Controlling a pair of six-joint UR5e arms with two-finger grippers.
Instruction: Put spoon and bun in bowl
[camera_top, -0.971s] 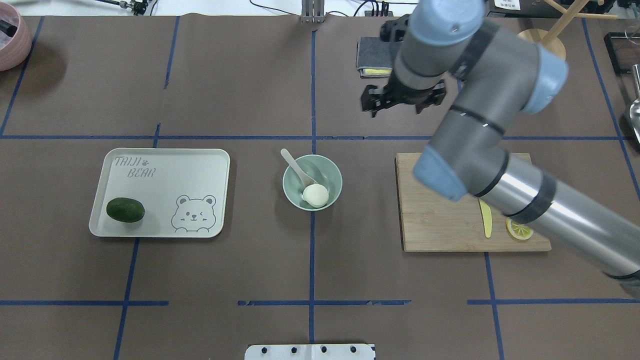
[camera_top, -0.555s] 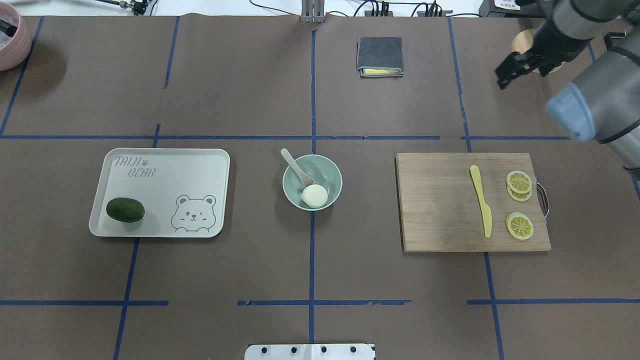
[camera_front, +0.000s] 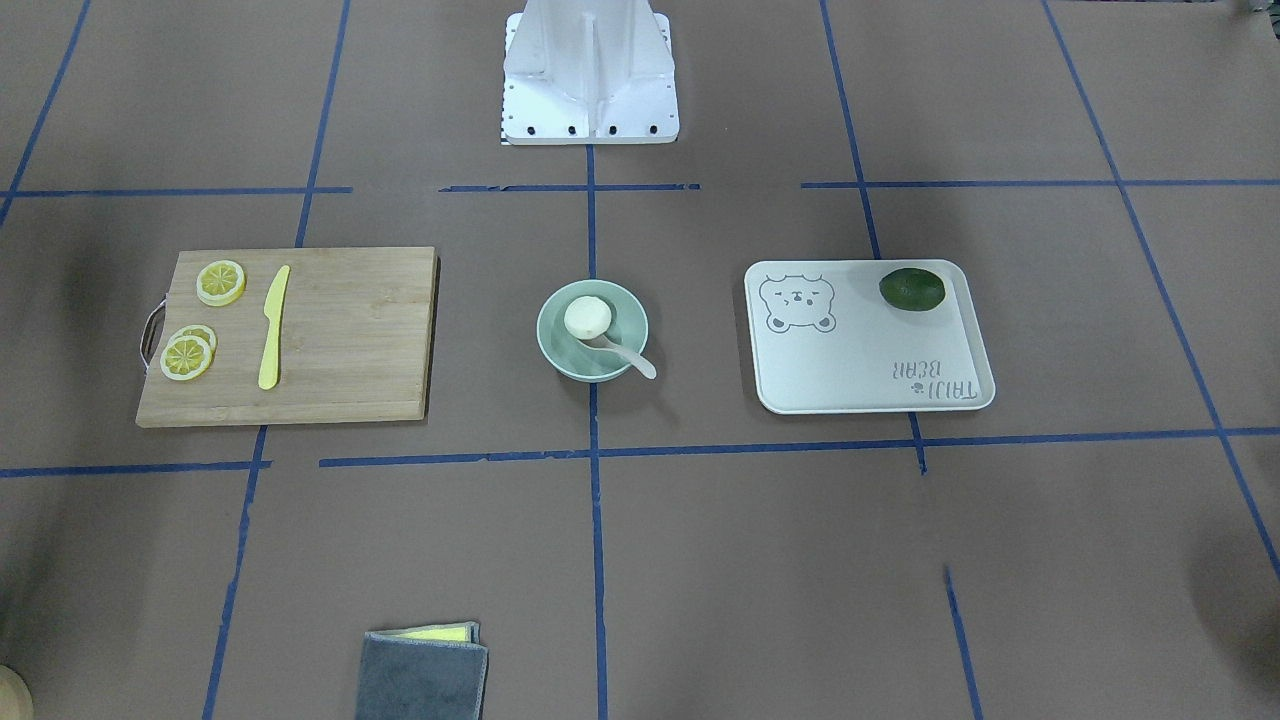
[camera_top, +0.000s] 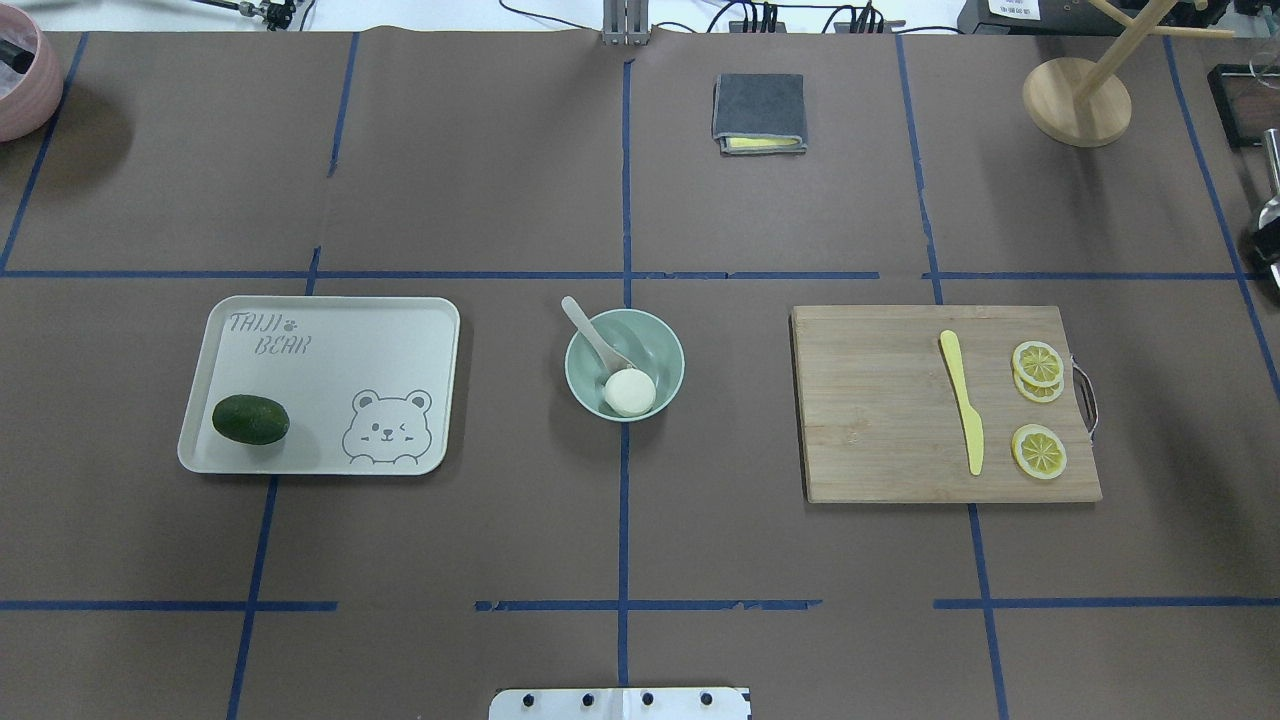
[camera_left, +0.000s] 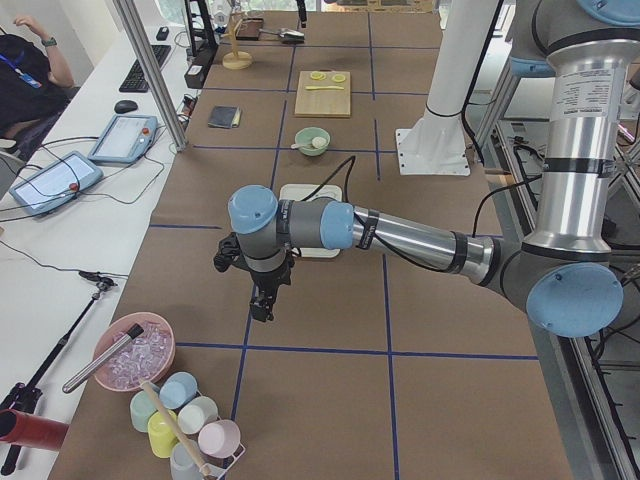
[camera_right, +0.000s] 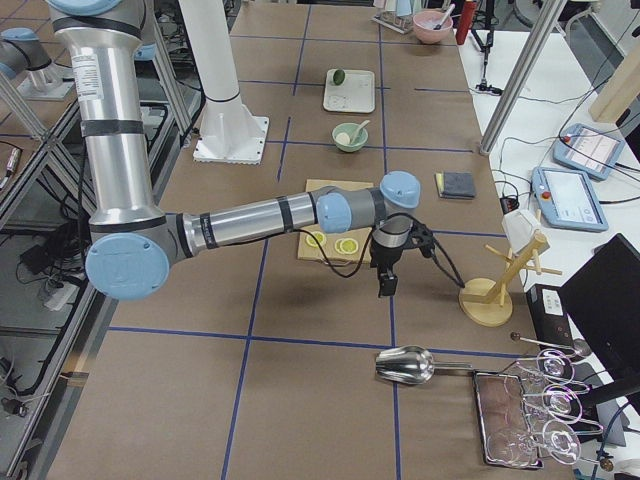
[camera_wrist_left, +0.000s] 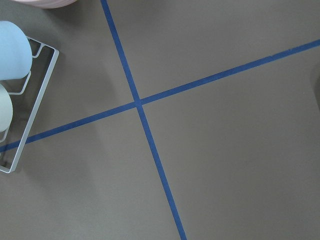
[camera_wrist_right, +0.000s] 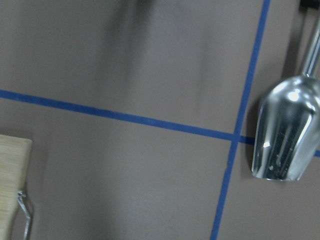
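The bun (camera_top: 630, 391) and spoon (camera_top: 592, 335) rest in the bowl (camera_top: 662, 342), handle propped on its rim, so the job looks done. Far from the bowl hang the left fingers (camera_left: 260, 310) and right fingers (camera_right: 385, 286); open or closed, I cannot tell.

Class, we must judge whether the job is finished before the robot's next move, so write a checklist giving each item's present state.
1. Bun inside bowl: ok.
2. Spoon scoop in bowl, handle leaning over the rim: ok.
3. Left gripper away from bowl: ok.
4. Right gripper away from bowl: ok.
5. Jaws open or shut: cannot tell, side views only.
6. Yellow knife lying on cutting board: ok.
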